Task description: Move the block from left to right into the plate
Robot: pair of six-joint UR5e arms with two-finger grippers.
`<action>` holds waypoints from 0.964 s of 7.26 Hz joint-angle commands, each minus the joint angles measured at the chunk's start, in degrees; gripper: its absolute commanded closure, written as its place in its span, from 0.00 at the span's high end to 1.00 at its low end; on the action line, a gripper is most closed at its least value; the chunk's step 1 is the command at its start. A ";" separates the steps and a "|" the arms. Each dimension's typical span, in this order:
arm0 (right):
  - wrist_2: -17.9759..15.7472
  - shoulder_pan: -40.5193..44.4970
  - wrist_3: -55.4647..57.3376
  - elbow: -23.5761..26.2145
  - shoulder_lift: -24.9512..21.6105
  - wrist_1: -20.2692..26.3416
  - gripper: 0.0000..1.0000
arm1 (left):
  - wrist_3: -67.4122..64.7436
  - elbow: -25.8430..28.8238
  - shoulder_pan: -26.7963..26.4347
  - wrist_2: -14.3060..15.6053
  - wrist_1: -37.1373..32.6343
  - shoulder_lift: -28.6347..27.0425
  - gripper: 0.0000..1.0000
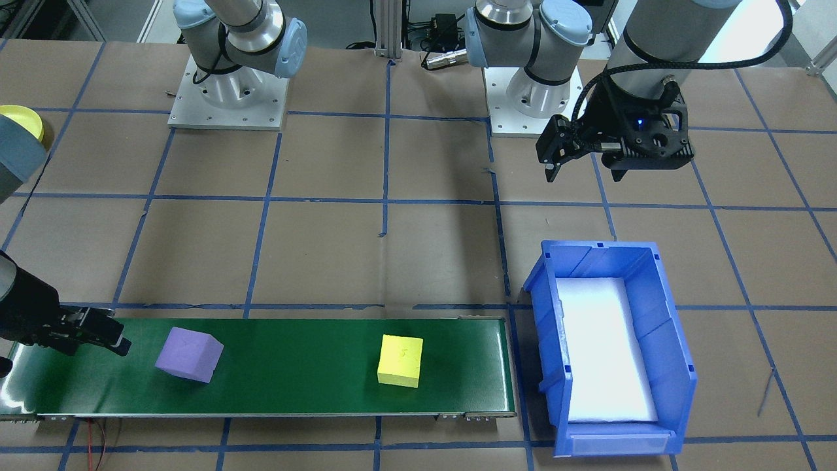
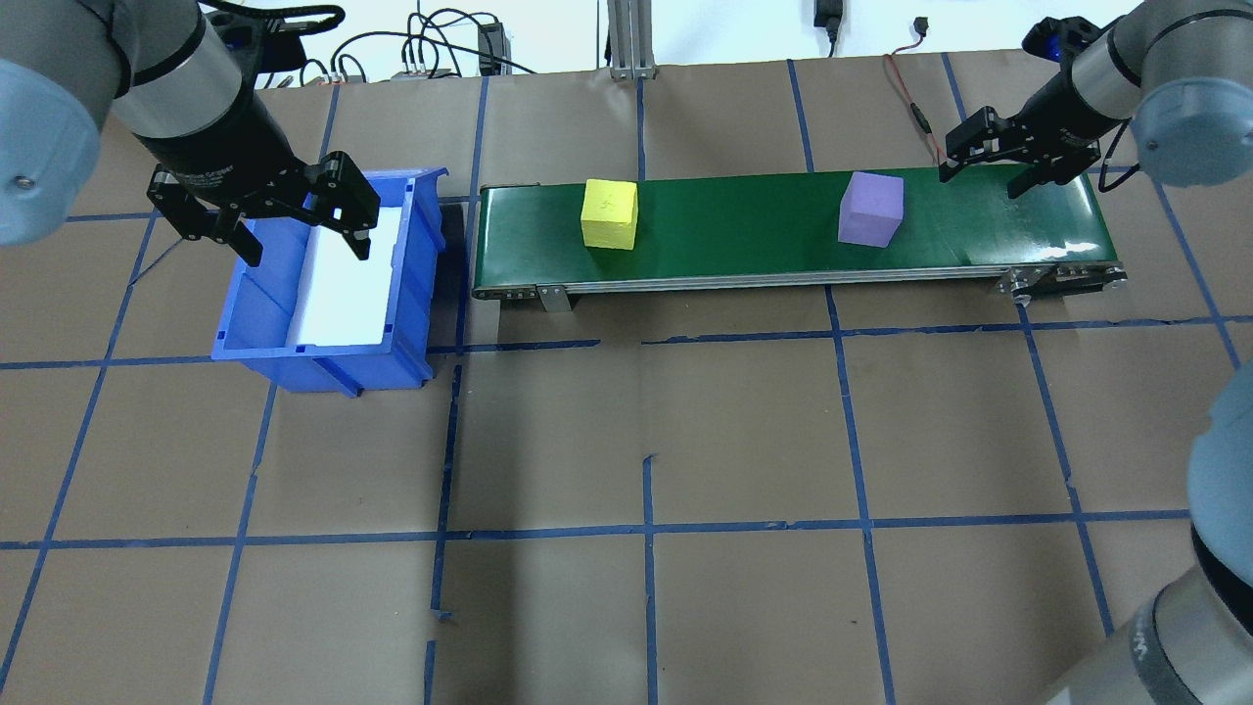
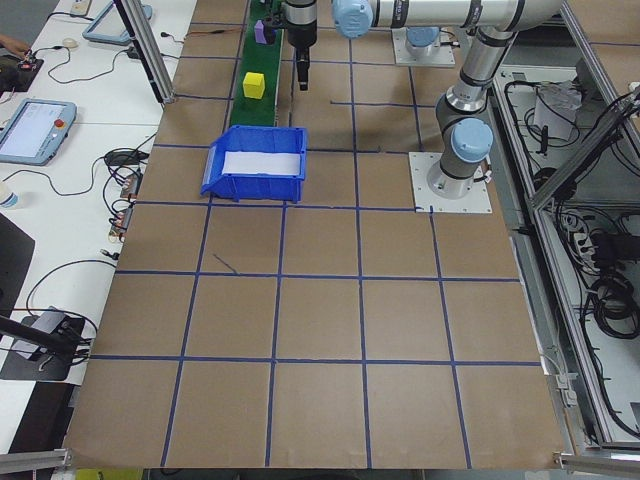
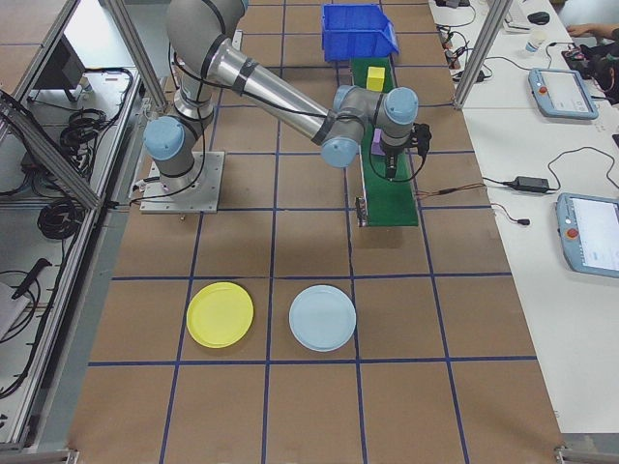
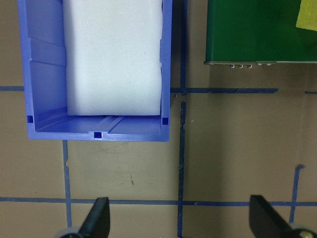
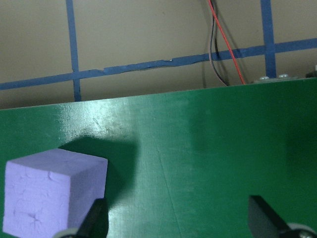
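yellow plate [image 1: 25, 122] cut by front view's left edge, part behind arm | yellow block [image 5: 308, 17] cropped at left-wrist frame corner | mark on its top, maybe a number, too small to read | right tool [image 6: 178, 220] fingertips only.

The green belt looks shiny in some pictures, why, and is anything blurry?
In the right wrist view, lamp glare makes a pale patch on the green belt, and the purple block casts a dark shadow beside it. In the front-facing view the belt's end near the right gripper also shines. In the left wrist view the white pad in the blue bin looks washed out.
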 commanded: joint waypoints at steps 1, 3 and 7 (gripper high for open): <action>-1.78 0.00 -0.81 -1.93 1.44 1.18 1.00 | 0.10 -0.29 0.12 -0.06 0.42 0.04 1.00; 0.05 -0.09 -0.10 -6.85 4.25 4.78 1.00 | 0.44 -0.38 0.12 -0.06 0.51 0.04 1.00; 0.42 -0.18 2.53 -4.23 2.59 4.70 1.00 | 1.50 -0.47 1.17 -0.15 1.65 -0.14 1.00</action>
